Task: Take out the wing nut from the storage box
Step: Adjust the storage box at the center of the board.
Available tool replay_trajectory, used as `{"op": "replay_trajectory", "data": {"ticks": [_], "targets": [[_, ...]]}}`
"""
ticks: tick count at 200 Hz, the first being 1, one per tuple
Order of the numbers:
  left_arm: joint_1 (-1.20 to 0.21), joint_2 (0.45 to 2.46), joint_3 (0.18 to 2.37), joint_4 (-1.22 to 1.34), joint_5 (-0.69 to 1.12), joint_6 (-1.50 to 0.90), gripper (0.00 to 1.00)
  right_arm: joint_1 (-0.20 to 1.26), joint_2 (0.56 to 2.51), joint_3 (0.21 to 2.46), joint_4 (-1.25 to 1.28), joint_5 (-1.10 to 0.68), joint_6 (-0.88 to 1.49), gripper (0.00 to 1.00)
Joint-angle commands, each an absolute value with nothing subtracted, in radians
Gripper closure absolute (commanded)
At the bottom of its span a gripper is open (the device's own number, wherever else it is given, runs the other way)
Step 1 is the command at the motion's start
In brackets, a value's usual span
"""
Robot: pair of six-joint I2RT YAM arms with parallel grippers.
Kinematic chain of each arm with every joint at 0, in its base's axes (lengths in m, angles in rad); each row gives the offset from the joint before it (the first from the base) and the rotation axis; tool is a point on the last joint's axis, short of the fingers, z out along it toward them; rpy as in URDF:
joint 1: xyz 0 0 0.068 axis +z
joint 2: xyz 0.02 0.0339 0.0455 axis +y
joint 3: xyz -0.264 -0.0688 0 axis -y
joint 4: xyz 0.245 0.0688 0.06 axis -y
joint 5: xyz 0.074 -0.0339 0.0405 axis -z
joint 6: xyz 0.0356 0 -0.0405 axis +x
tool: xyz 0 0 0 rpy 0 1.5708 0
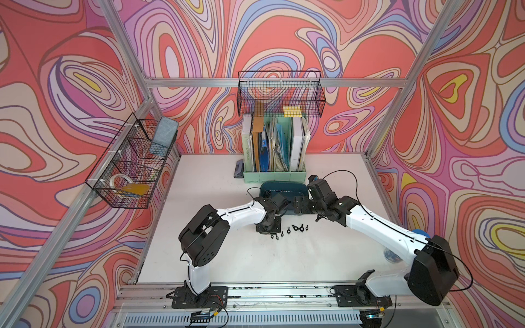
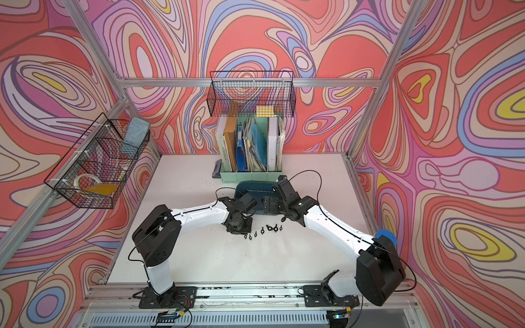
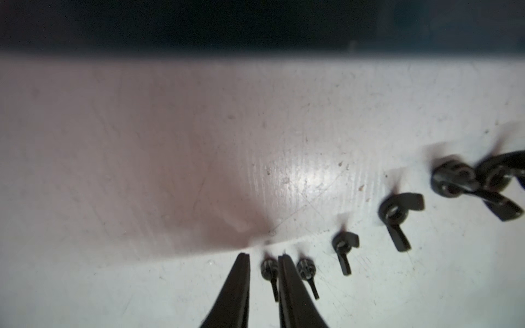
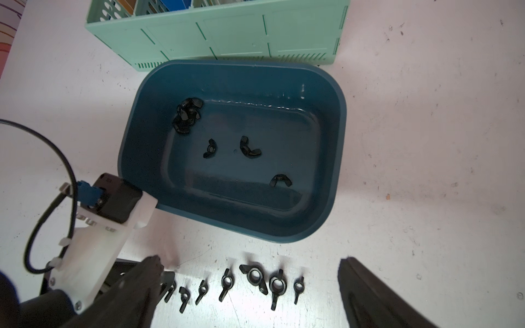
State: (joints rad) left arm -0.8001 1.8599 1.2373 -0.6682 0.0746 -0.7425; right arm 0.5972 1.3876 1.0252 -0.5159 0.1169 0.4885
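The left pincer points down at the counter near its middle, tips slightly apart, gripping nothing; a small nut lies loose between them at the left end of a row of nuts. The row runs rightward just in front of the box, which sits toward the back edge, just before the file holder; more nuts lie inside it. The right pincer hangs wide open and empty above the row.

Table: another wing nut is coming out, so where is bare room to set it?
Bare: the wide stretch between the wing nut row and the base rail, and the table left of the storage box. Crowded: the strip between box and row.
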Motion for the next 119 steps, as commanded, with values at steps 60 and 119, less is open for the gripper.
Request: {"op": "replay_trajectory", "data": {"ticks": [60, 119], "targets": [[-0.680, 1.731, 1.394, -0.788, 0.087, -0.633, 0.43, 0.591, 1.499, 1.159, -0.520, 0.141, 0.453, 0.02], [-0.508, 1.677, 1.456, -0.810, 0.144, -0.584, 0.13, 0.509, 1.611, 1.203, -0.571, 0.165, 0.520, 0.07]]}}
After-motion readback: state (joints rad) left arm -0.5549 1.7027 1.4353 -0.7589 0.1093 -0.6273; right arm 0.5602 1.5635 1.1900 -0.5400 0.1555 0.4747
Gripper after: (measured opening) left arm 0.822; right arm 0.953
